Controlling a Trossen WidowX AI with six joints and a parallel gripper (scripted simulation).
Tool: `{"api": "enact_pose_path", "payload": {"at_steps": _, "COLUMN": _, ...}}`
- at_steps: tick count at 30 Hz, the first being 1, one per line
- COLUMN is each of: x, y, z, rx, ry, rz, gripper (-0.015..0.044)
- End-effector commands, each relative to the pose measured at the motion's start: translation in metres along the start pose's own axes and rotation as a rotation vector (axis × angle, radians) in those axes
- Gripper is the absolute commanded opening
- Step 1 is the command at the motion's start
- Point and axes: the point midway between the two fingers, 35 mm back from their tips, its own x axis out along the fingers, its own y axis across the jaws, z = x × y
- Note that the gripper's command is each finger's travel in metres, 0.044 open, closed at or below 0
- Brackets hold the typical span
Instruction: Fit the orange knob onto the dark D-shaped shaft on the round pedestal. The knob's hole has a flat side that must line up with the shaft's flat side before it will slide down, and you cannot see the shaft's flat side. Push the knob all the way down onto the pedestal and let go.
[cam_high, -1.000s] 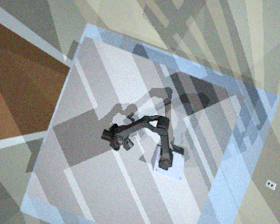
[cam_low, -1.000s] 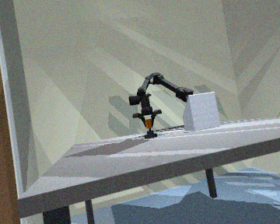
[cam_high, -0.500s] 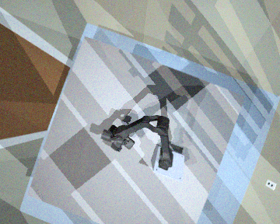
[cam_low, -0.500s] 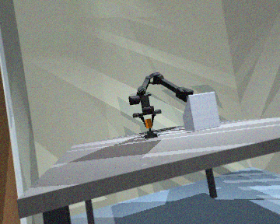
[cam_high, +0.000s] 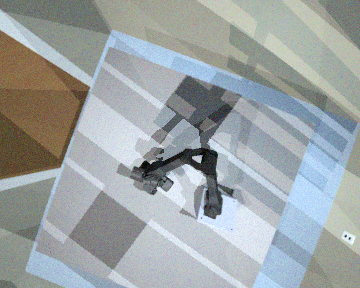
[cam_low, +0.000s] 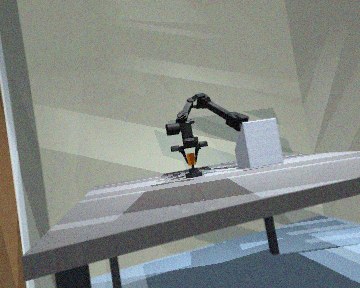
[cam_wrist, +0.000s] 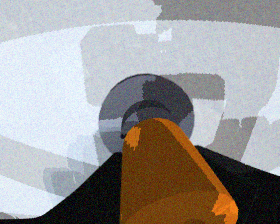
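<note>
My gripper (cam_low: 190, 156) (cam_high: 150, 183) is shut on the orange knob (cam_wrist: 169, 191) (cam_low: 191, 159), which fills the lower middle of the wrist view between the two black fingers. The knob hangs just above the round dark pedestal (cam_wrist: 119, 106) (cam_low: 193, 174), its lower end close over the pedestal's middle. The dark shaft (cam_wrist: 146, 111) shows only as a ring-like edge right above the knob's tip; its flat side is hidden. In the top view the gripper head covers both knob and pedestal.
The arm's white base block (cam_low: 257, 142) (cam_high: 227, 215) stands on the table right of the pedestal. The patterned table top (cam_low: 200, 195) ends in a front edge near the camera in the exterior view.
</note>
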Motion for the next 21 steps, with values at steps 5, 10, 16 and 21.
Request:
{"api": "enact_pose_path", "payload": {"at_steps": 5, "x": -0.0019, "y": -0.0003, "z": 0.0002, "rx": -0.002, "ry": -0.001, "rz": -0.001, "gripper": 0.0000}}
{"api": "enact_pose_path", "payload": {"at_steps": 10, "x": -0.0040, "y": -0.0010, "z": -0.0001, "rx": -0.027, "ry": -0.001, "rz": -0.001, "gripper": 0.0000}}
{"api": "enact_pose_path", "payload": {"at_steps": 16, "x": -0.0022, "y": -0.0005, "z": 0.0002, "rx": -0.209, "ry": 0.000, "rz": -0.001, "gripper": 0.0000}}
{"api": "enact_pose_path", "payload": {"at_steps": 21, "x": -0.0006, "y": -0.0003, "z": 0.0000, "rx": -0.211, "ry": 0.000, "rz": -0.001, "gripper": 0.0000}}
